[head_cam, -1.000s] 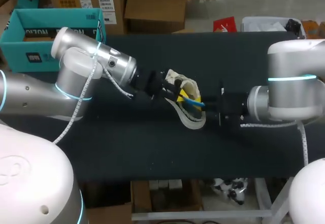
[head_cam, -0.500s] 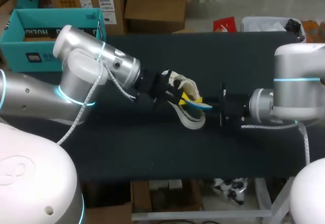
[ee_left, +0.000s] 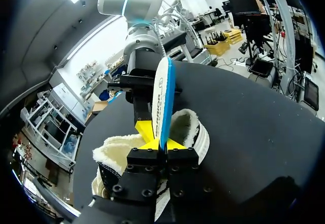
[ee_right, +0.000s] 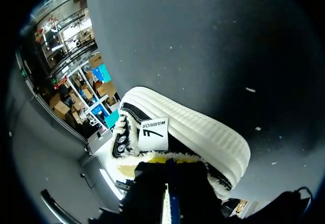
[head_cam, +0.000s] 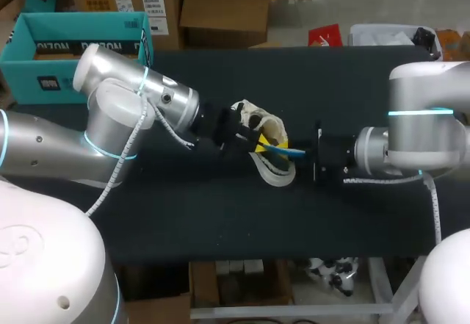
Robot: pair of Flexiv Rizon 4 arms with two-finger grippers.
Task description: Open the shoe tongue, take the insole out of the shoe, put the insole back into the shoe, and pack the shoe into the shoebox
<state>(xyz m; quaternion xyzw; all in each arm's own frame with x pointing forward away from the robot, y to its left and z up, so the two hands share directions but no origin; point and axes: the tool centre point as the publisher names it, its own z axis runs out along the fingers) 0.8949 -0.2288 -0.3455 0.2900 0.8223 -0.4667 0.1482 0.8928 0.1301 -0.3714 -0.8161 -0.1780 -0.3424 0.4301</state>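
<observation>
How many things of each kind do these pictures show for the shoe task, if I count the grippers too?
white fleece-lined shoe: 1
flat blue and white insole: 1
teal cardboard shoebox: 1
grippers: 2, the left gripper and the right gripper
Total: 5

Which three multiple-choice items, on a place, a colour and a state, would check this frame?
1. The teal shoebox stands: A between the grippers; B at the far left, beyond the left arm; C under the shoe.
2. The insole has an edge of: A red; B green; C blue.
3. The left gripper is: A shut on the insole; B open over table; C out of view.
Answers: 1 B, the head view shows it there; 2 C, a blue band edges it; 3 A, both fingers press its sides.
</observation>
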